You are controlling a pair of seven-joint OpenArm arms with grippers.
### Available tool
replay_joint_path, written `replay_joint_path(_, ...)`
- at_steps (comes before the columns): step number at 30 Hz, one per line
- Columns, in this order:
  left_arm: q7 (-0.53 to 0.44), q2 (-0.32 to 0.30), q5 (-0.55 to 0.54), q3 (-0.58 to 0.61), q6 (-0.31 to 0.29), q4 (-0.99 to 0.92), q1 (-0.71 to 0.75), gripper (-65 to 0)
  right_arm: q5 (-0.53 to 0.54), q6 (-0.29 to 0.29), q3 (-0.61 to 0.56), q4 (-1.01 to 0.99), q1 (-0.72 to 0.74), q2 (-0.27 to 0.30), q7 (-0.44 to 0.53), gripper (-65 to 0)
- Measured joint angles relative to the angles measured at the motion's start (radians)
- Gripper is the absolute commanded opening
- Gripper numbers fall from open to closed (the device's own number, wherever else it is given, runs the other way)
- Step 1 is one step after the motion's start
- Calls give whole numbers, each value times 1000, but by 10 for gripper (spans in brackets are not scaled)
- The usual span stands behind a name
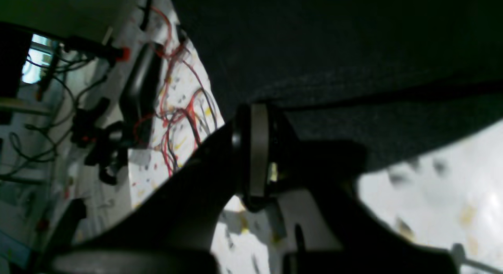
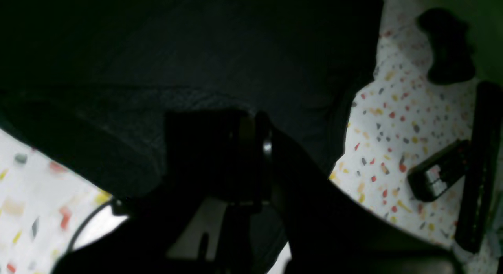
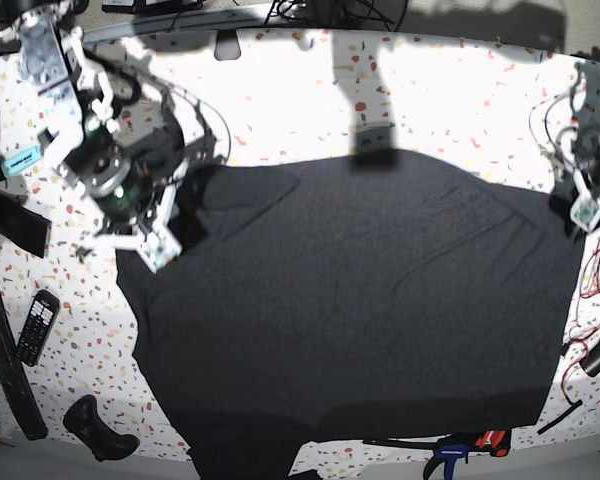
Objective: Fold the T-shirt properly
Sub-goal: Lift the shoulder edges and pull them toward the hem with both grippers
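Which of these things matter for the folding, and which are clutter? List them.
For the job:
T-shirt
left claw, shut on the shirt's edge
right claw, shut on the shirt's edge

Lying about:
remote control
black strap
red-handled clamp
loose red wires

A robotics lab bench is indicated. Loose red wiring (image 1: 173, 105) and a clamp (image 3: 450, 452) are seen along the speckled surface (image 3: 460, 100); a handset (image 3: 35, 325) lies nearby.

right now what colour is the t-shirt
Plain dark charcoal-black T-shirt; best in the base view.
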Motion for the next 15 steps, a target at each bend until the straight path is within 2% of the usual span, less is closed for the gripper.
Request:
replay_joint_path(3,23,0,-41,0,-36,0,-47,-650,37,0,1,-51,72,-32,2,-650)
replay_joint_path(6,94,9,-69,0,-82,-6,-97,-650,35,-3,1,-119,137,-89,1,-650)
replay_joint_path(9,143,35,-90,0,-93,-27,-144,-650,36,0,0,-203,204,-146,-4,-650)
replay_joint_path(15,145,114,-93,0,-103,-159,-238,-650,26,0,2,-335,342,-219,-3,-650)
